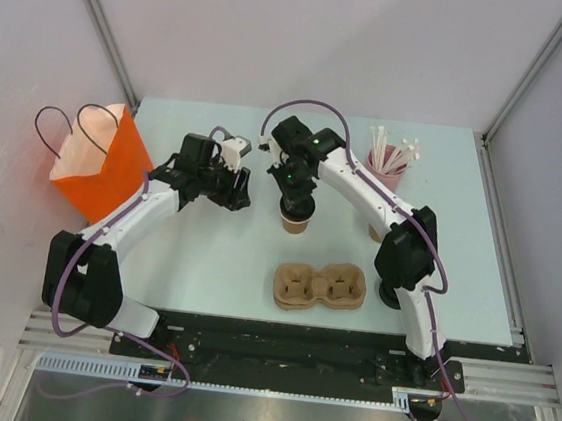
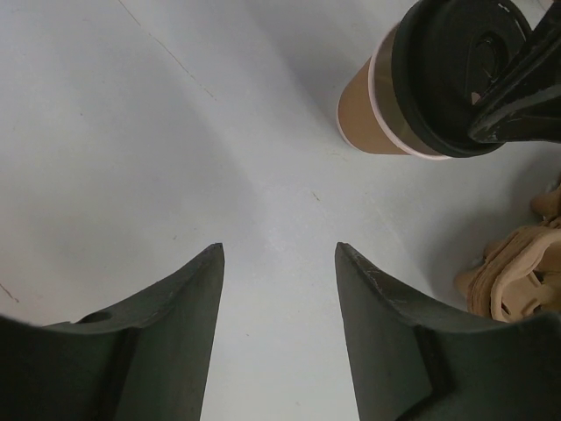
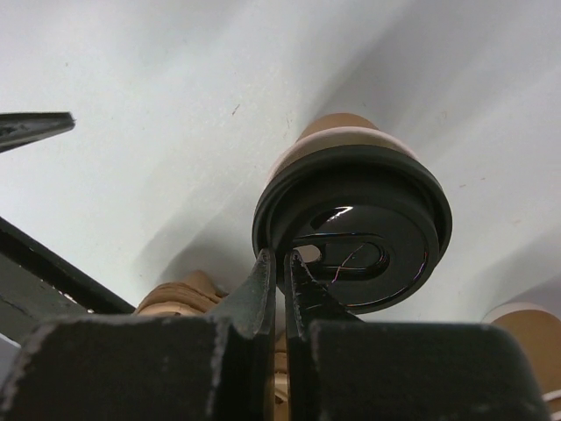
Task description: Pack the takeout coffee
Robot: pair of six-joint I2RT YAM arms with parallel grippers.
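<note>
top external shows the pale table (image 1: 204, 273), straws (image 1: 394, 150) in the pink holder (image 1: 386, 178), my right gripper (image 1: 295, 200) pinched closed on top of the takeout coffee (image 1: 296, 222), my left gripper (image 1: 238, 192) parted around nothing.

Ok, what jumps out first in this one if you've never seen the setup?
The takeout coffee stands mid-table under its black lid. The right tool is shut at the lid's near rim, and the left tool is open to the cup's left, not touching it. Next come the orange bag at the table's left edge and the cardboard cup carrier nearer the arms.
</note>
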